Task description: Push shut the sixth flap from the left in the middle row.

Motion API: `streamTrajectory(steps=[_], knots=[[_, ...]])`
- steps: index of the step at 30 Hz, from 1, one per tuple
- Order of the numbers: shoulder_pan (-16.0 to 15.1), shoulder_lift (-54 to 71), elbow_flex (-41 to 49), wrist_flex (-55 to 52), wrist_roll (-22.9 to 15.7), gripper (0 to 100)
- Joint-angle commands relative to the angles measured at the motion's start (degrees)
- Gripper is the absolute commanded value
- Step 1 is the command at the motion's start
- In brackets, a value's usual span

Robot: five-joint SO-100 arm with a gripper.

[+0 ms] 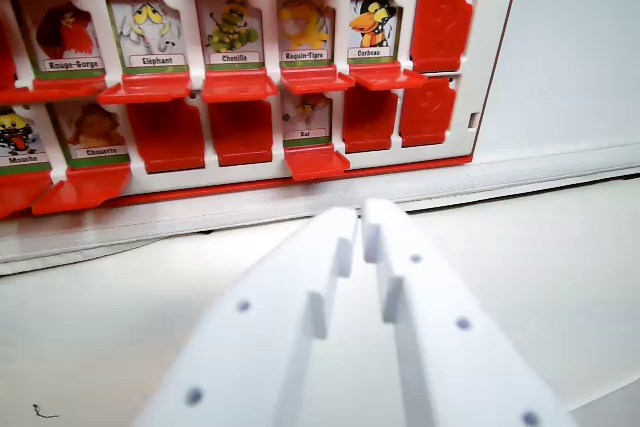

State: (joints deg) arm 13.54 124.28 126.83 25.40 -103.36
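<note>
Two white fingers [340, 247] of the gripper [360, 237] sit almost together, holding nothing and touching nothing. They hover over the bench, near the game board's [490, 47] bottom edge. I think the reach is just starting. In the middle row, the "Corbeau" flap [388, 75] near the board's right edge looks open. Next, the gripper must go up and push it.

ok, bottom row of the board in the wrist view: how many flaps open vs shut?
Open red plastic flaps showing an animal picture card: 3
Shut red plastic flaps showing blank backs: 4
Total: 7
</note>
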Motion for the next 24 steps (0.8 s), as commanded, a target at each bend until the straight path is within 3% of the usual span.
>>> streamTrajectory(steps=[1,10,24], knots=[[0.0,-3.16,-1.41,-4.75,0.0,0],[-0.53,-15.21,-6.42,-10.46,1.58,0],[-0.44,-29.44,-19.6,-10.72,3.25,0]])
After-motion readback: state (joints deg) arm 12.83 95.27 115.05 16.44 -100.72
